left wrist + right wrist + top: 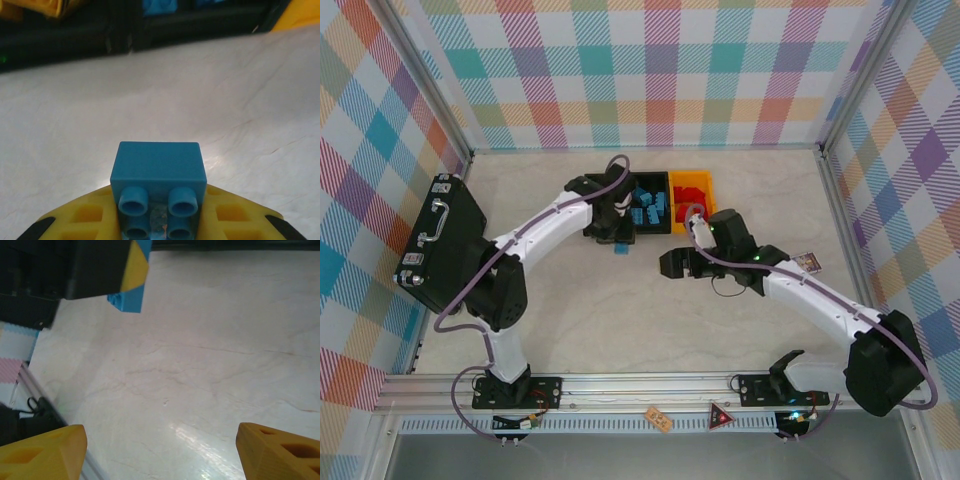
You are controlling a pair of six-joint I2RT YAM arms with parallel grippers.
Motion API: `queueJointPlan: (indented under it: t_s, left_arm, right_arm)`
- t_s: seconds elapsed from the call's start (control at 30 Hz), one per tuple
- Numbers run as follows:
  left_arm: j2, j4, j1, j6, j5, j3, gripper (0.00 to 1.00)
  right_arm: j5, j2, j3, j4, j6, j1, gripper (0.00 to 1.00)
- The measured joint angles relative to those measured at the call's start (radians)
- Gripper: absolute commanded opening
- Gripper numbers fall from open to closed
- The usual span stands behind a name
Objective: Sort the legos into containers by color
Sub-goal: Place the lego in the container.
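A blue lego [157, 172] sits between the yellow fingers of my left gripper [159, 220], which is shut on it. From above, that blue lego [620, 247] hangs just in front of the containers, under the left gripper [618, 236]. The middle black bin [651, 205] holds several blue legos, and the yellow-orange bin [692, 190] holds red ones. My left arm covers the left black bin; its yellow legos [30, 7] show at the top left of the left wrist view. My right gripper [160, 455] is open over bare table, right of the held brick [131, 299].
A black briefcase [440, 240] with a handle lies at the left wall. A small card [807, 262] lies on the table just behind the right forearm. A metal rail [650, 385] runs along the near edge.
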Motion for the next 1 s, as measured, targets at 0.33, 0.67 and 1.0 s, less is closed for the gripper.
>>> queueJointPlan:
  t_s: [0.33, 0.67, 1.0]
  left_arm:
    - [0.216, -0.011, -0.013, -0.039, -0.001, 0.298, 0.25]
    - [0.416, -0.108, -0.013, -0.043, -0.078, 0.618, 0.26]
    - [0.584, -0.174, -0.011, -0.042, -0.182, 0.785, 0.40]
  right_arm:
    - [0.064, -0.050, 0.000, -0.048, 0.024, -0.054, 0.78]
    - [0.066, -0.051, -0.007, -0.051, 0.039, -0.074, 0.78]
    - [0.065, -0.056, -0.026, -0.050, 0.040, -0.087, 0.78]
